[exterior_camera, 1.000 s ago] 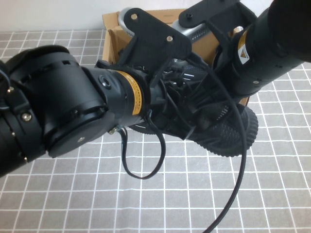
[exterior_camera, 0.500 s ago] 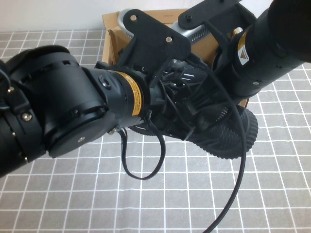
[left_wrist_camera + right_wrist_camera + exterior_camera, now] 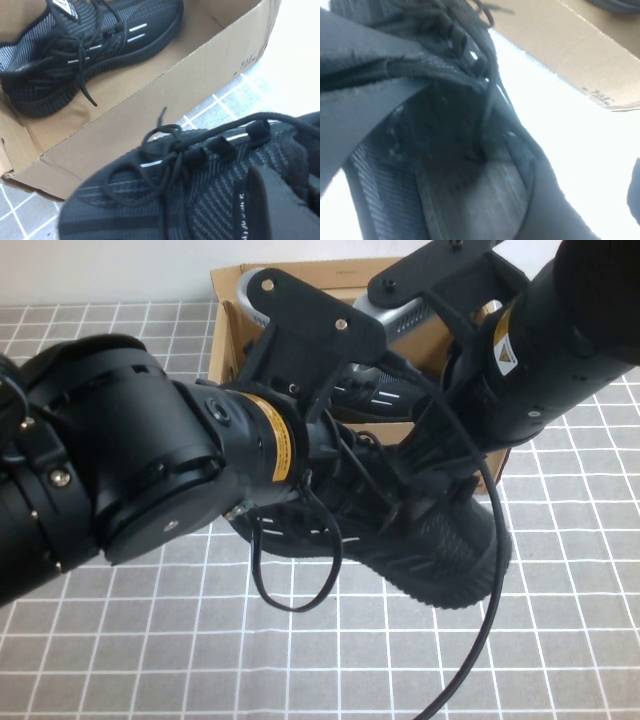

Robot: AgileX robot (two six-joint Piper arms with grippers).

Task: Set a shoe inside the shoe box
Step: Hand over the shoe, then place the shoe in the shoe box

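The black knit shoe [image 3: 445, 545] hangs in front of the brown cardboard shoe box [image 3: 230, 335], outside it, toe toward the left. My left gripper [image 3: 345, 455] reaches in from the left and is shut on the shoe's laced upper [image 3: 165, 200]; one finger [image 3: 282, 210] presses on the knit. My right gripper [image 3: 430, 455] comes from the right at the shoe's heel opening [image 3: 470, 190]. It stands open, with one finger [image 3: 635, 195] apart from the shoe. Both arms hide much of the shoe in the high view.
A second black shoe [image 3: 85, 45] with white side dashes lies inside the box [image 3: 200, 85]. The box's front wall with small dark print [image 3: 597, 95] stands close behind the held shoe. A grey-and-white checked cloth [image 3: 150, 660] covers the table.
The left gripper has shut on the shoe and the right gripper has opened. The shoe has shifted toward the near side, away from the box, and a shoe in the box shows more.
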